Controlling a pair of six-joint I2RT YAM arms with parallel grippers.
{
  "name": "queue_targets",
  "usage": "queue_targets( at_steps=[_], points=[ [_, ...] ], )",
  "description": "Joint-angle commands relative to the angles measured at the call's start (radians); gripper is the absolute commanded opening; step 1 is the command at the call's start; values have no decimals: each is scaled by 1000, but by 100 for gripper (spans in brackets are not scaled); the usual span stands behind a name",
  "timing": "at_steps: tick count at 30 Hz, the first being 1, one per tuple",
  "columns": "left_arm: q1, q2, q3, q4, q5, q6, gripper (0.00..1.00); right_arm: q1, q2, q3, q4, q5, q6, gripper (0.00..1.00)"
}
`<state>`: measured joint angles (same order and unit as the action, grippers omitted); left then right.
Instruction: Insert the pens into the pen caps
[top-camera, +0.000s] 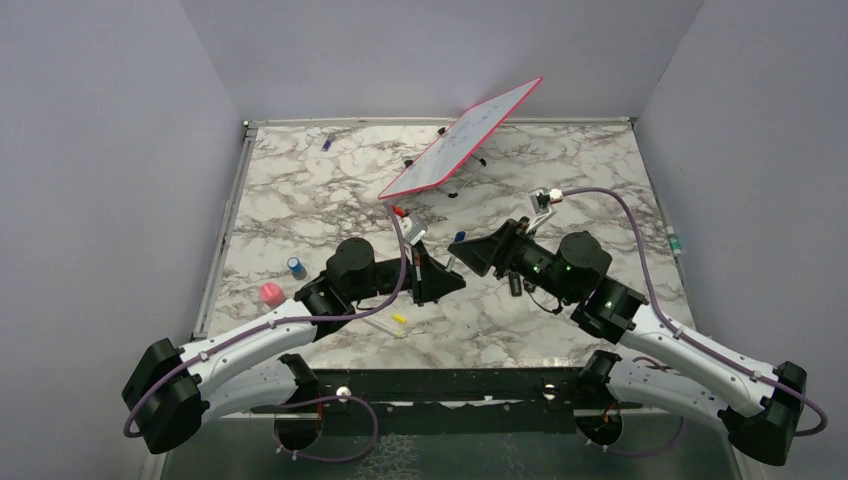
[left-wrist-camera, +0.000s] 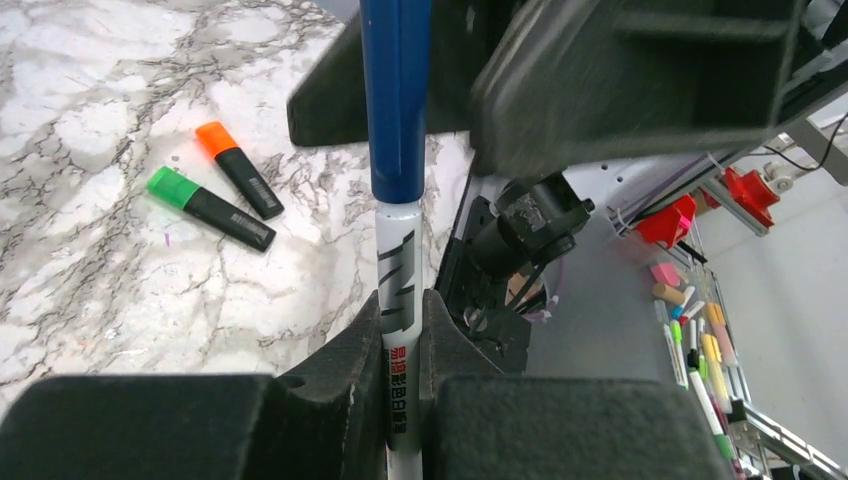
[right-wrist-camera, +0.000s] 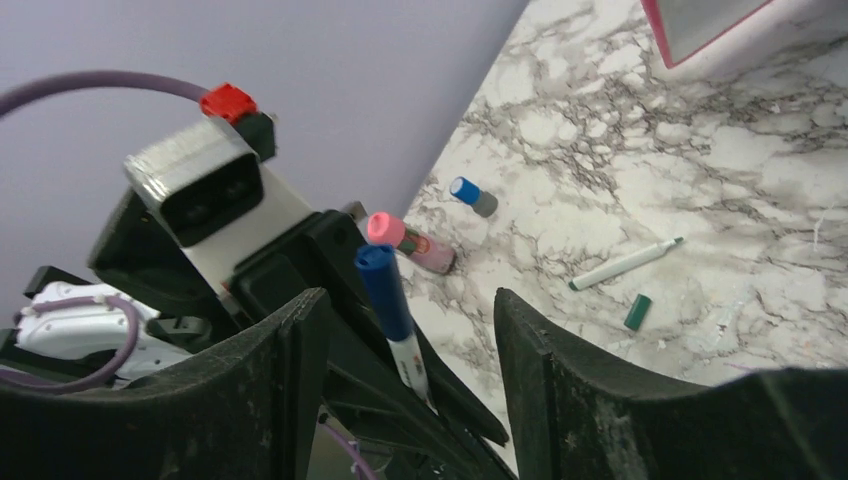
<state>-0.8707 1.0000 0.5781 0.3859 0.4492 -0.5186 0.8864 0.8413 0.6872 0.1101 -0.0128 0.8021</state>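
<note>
The left fingers (left-wrist-camera: 340, 375) are clamping a thin white-barrelled pen (left-wrist-camera: 400, 290) with black and red print, its far end wearing a dark blue cap (left-wrist-camera: 396, 100). It is hanging above the bench (top-camera: 300, 200), its long axis running straight out of the grip, capped end pointing between the right fingers (right-wrist-camera: 560, 380), which are standing apart, clear of the cap.
</note>
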Motion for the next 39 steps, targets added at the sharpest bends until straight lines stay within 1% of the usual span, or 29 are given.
queue_targets(
  at_steps=[1, 2, 4, 7, 10, 15, 18, 21, 29, 34, 38, 39],
  points=[
    [-1, -16, 15, 36, 94, 23, 0, 4, -14, 84, 2, 6, -53, 66],
    [-1, -16, 15, 37, 109, 26, 0, 5, -11, 90, 1, 7, -57, 67],
    [-1, -20, 18, 36, 141, 32, 0, 5, -3, 103, -5, 57, -57, 67],
    [-1, -24, 24, 36, 165, 34, 0, 5, 24, 126, -8, 81, -66, 65],
    [-1, -33, 31, 31, 149, 30, 0, 5, 45, 144, -19, 68, -80, 59],
    [-1, -32, 38, 28, 146, 26, 0, 5, 33, 109, 26, 23, -98, 41],
    [-1, -34, 43, 25, 142, 21, 0, 4, 27, 99, 37, -26, -110, 38],
    [-1, -35, 64, 13, 116, 9, 0, 6, 32, 95, 13, -70, -112, 35],
    [-1, -21, 152, -29, 87, 37, 0, 5, 19, 69, -64, -103, -86, 2],
    [-1, 11, 242, -77, 70, 73, 0, 5, 33, 64, -93, -161, -63, 1],
    [1, 60, 369, -161, 56, 153, 0, 5, 57, 54, -108, -233, -20, 1],
    [1, 73, 404, -182, 63, 182, 0, 5, 61, 52, -141, -248, -8, 1]
  ],
)
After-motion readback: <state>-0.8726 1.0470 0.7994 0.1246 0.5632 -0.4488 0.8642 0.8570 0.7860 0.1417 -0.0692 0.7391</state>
